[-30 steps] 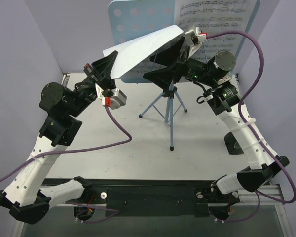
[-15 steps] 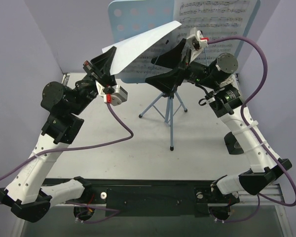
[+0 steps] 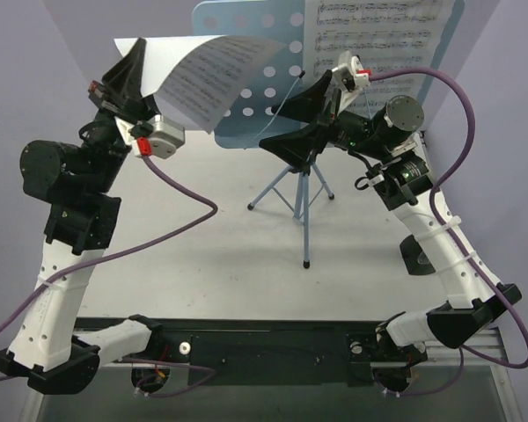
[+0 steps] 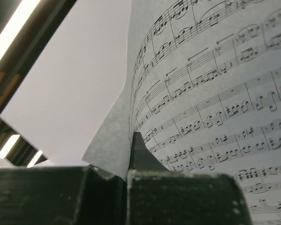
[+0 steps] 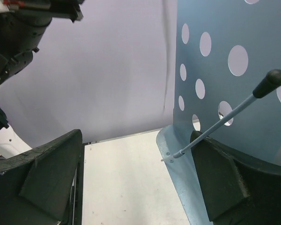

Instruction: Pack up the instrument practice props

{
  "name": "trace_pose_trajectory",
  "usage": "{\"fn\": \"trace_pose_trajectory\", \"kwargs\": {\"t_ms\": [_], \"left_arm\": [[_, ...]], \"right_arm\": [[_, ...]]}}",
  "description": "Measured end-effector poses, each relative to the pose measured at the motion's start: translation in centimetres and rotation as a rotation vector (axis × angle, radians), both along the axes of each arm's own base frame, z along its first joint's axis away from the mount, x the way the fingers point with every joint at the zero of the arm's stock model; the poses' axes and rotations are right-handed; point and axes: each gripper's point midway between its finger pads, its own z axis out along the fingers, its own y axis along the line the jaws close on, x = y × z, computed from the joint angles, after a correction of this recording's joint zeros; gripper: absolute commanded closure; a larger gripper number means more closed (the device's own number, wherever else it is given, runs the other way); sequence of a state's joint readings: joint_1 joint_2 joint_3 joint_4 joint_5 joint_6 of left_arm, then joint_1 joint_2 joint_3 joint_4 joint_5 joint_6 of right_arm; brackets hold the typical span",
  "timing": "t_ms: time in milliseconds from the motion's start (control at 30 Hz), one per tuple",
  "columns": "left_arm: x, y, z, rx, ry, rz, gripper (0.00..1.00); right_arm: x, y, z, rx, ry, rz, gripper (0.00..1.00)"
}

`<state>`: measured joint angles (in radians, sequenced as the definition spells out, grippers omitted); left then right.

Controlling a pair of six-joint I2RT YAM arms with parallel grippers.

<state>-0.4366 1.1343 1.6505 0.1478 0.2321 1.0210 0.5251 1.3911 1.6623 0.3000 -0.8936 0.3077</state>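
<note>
The light-blue hole-punched music stand [image 3: 246, 35] stands on thin tripod legs [image 3: 304, 195] at the table's back middle. One white sheet-music page [image 3: 378, 22] lies on its right half. My left gripper [image 3: 128, 77] is shut on another sheet-music page [image 3: 207, 75] and holds it in the air left of the stand. The left wrist view shows that page [image 4: 215, 93] pinched at its edge between the fingertips [image 4: 139, 152]. My right gripper [image 3: 304, 119] is open in front of the stand's lower ledge [image 5: 178, 173], which lies by its right finger [image 5: 225, 183]. A small dark object [image 3: 412, 255], perhaps the metronome, sits half hidden behind the right arm.
Purple walls close in the back and both sides. The stand's thin page-holder rod with a black tip [image 5: 270, 80] sticks out over my right finger. Purple cables loop from both wrists. The arm bases sit on a black rail [image 3: 264, 347] at the near edge.
My left arm has swung up and to the left with the page, pulling it off the stand; its printed side now faces the camera. The right gripper has barely moved.
</note>
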Motion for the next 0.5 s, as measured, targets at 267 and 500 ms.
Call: {"fn": "trace_pose_trajectory", "kwargs": {"t_ms": [267, 500], "left_arm": [[-0.8, 4.6, 2.2, -0.086, -0.041, 0.101, 1.0], [-1.3, 7.5, 3.3, -0.168, -0.04, 0.16, 1.0]], "right_arm": [[0.7, -0.8, -0.7, -0.038, -0.007, -0.081, 0.07], [1.2, -1.8, -1.4, -0.082, -0.009, -0.16, 0.06]]}}
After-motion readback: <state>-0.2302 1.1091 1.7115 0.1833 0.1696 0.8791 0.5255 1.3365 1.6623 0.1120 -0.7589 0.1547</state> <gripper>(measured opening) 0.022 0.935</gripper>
